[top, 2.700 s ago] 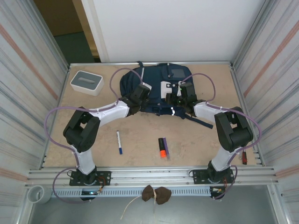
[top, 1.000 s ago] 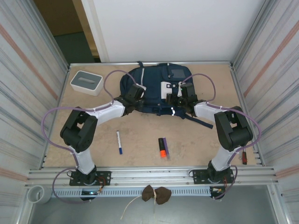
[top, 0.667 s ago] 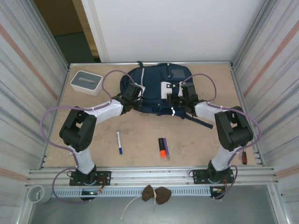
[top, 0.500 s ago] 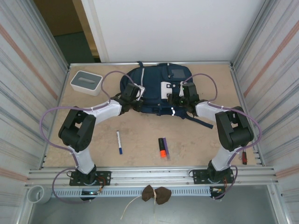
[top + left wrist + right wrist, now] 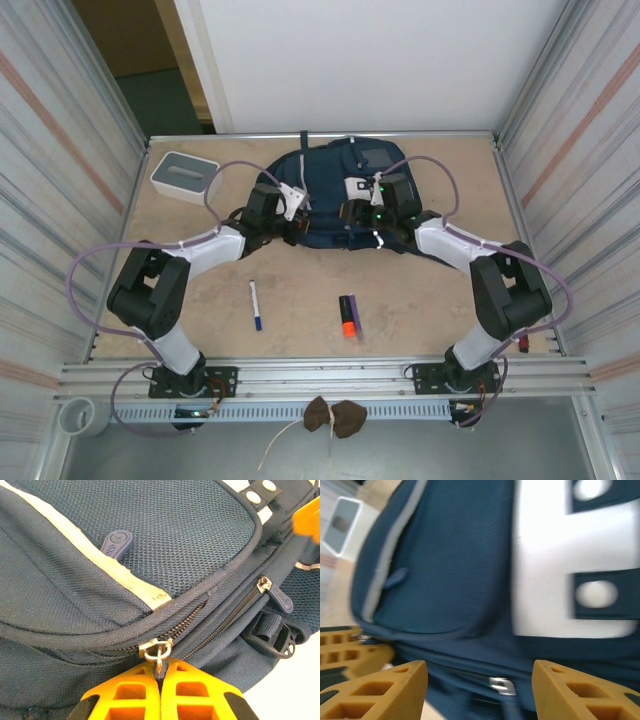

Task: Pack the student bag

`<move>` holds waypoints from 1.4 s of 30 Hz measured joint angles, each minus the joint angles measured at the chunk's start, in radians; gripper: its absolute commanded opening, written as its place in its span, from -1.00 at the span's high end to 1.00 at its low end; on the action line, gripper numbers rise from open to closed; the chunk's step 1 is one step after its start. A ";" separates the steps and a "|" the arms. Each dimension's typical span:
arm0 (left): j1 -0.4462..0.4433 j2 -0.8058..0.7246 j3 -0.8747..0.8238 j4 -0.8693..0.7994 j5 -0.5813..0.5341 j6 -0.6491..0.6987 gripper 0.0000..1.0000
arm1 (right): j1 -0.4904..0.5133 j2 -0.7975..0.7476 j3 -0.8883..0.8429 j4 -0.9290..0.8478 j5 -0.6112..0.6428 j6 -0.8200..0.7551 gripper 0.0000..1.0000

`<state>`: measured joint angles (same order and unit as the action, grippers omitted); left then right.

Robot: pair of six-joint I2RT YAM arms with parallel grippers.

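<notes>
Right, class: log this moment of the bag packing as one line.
stage: zipper grasp | left gripper: shut on zipper pull of student bag | right gripper: open, over bag | pen, marker: on table

Top camera looks down; wrist cameras closely share the student bag [image 5: 325, 170].

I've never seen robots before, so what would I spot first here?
The big navy student bag lies at the far middle of the table. The left gripper is pinched shut on its small metal zipper pull, and the right gripper is open beside a white patch.
</notes>
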<state>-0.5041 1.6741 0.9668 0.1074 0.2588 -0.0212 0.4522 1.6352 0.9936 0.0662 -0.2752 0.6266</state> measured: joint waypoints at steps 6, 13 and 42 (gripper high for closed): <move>-0.005 0.000 -0.007 0.019 0.008 -0.005 1.00 | 0.018 0.113 0.048 0.093 -0.070 0.224 -0.11; -0.019 0.000 -0.012 0.025 -0.016 -0.001 1.00 | 0.016 0.193 0.100 0.085 -0.060 0.342 0.26; -0.031 -0.038 0.020 -0.103 -0.121 0.156 1.00 | -0.207 0.211 0.312 -0.424 -0.264 -0.169 0.98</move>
<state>-0.5354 1.6363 0.9867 0.0044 0.1383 0.1349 0.2451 1.8465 1.3060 -0.3580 -0.5388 0.4572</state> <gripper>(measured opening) 0.062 0.068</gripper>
